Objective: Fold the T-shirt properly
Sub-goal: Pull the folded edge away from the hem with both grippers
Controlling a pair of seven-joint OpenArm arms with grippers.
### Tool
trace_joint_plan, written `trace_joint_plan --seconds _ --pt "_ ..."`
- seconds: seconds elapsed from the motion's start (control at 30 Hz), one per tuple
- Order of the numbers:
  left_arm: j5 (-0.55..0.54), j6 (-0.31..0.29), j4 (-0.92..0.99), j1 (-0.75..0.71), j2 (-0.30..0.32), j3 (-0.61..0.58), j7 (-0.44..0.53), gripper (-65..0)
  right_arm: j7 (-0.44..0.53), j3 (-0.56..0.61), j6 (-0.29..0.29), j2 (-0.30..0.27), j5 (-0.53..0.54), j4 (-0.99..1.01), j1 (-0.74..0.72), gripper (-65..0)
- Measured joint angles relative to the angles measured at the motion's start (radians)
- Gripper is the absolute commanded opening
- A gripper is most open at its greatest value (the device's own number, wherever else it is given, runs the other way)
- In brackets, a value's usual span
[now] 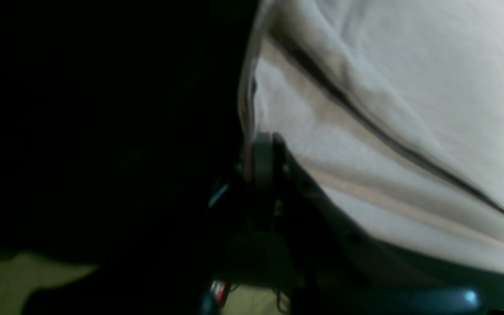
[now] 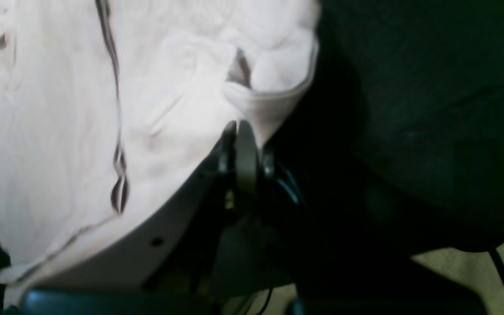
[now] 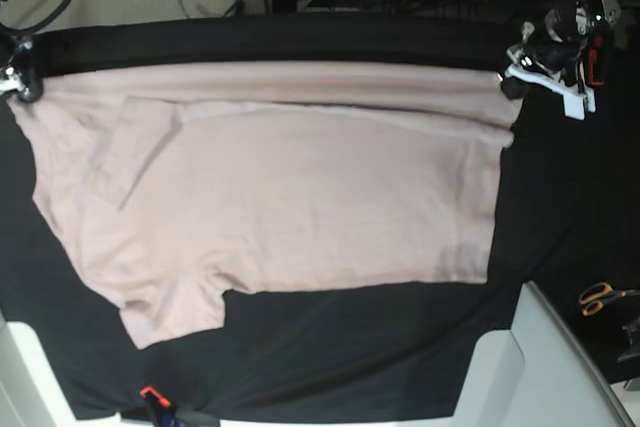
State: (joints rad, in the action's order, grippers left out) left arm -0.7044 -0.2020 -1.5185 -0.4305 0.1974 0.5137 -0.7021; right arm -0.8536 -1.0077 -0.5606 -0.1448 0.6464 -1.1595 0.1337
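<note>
Two claws hold your T-shirt [image 3: 280, 187] taut across the table [image 3: 560, 207], left claw [image 3: 515, 77] pinching one far corner, right claw [image 3: 18, 82] pinching the opposite corner.

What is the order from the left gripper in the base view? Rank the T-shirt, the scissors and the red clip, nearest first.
1. T-shirt: its corner is pinched by the left gripper, at the view's upper right.
2. Scissors: right edge, lower down.
3. Red clip: bottom left, farthest.
</note>
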Motion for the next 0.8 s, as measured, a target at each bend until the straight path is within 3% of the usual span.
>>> trace_joint_plan --seconds 0.8 --pt "-0.001 -0.005 0.000 -0.068 -0.012 -0.002 0.005 -65.0 0.022 0.000 0.000 0.021 0.003 -0.004 0.095 -64.8"
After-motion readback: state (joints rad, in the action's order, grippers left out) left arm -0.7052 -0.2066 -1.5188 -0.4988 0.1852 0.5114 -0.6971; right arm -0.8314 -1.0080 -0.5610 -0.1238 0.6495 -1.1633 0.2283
